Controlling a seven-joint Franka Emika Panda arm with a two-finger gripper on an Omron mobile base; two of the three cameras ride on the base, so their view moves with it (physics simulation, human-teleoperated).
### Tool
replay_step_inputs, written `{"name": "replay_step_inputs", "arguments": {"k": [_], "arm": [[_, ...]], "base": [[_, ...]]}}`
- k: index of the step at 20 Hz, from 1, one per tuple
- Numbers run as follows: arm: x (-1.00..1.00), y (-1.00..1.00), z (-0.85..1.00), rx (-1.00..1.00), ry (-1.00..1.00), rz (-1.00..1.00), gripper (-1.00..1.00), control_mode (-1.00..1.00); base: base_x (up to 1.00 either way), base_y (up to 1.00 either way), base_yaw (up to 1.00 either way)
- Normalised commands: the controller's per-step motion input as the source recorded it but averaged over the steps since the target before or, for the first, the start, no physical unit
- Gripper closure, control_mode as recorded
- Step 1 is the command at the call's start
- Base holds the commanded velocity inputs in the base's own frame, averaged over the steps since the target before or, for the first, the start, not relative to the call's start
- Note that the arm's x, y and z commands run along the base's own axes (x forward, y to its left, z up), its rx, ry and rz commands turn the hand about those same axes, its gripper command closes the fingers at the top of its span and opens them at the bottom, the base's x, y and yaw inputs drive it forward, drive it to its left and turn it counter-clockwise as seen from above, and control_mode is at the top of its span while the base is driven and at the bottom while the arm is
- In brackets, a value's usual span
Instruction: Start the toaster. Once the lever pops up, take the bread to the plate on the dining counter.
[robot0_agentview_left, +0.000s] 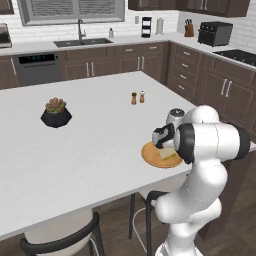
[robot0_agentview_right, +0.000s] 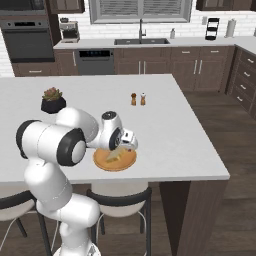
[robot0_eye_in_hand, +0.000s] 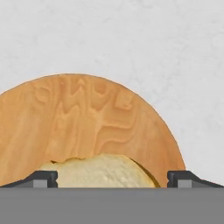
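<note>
The pincer (robot0_eye_in_hand: 112, 178) hangs wide open, gripping nothing; bread (robot0_eye_in_hand: 98, 170) lies between its tips on the plate (robot0_eye_in_hand: 87, 118). Light, crumbly; pinch its edges gently.

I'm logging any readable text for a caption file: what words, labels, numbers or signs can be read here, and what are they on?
None can be read. The dishwasher panel shows a faint teal display, too small to read. The plate, bread and dining counter carry no text.
</note>
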Motion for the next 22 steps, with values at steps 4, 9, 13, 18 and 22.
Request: {"name": "replay_step_inputs", "arguments": {"k": [4,9,13,18,22], "arm": [[0.07,0.00,0.00,-0.13,0.01,-0.14,-1.00,-1.00],[0.01,-0.14,-0.17,-0.17,-0.01,-0.13,-1.00,-1.00],[0.01,-0.10,-0.11,-0.21,-0.03,-0.19,-1.00,-1.00],[-0.04,-0.01,0.68,0.05,-0.01,-0.07,-1.00,-1.00],[-0.03,-0.10,1.00,0.29,0.04,0.00,-1.00,-1.00]], "base": [[0.00,0.00,0.00],[0.00,0.00,0.00],[0.00,0.00,0.00],[0.00,0.00,0.00],[0.00,0.00,0.00]]}}
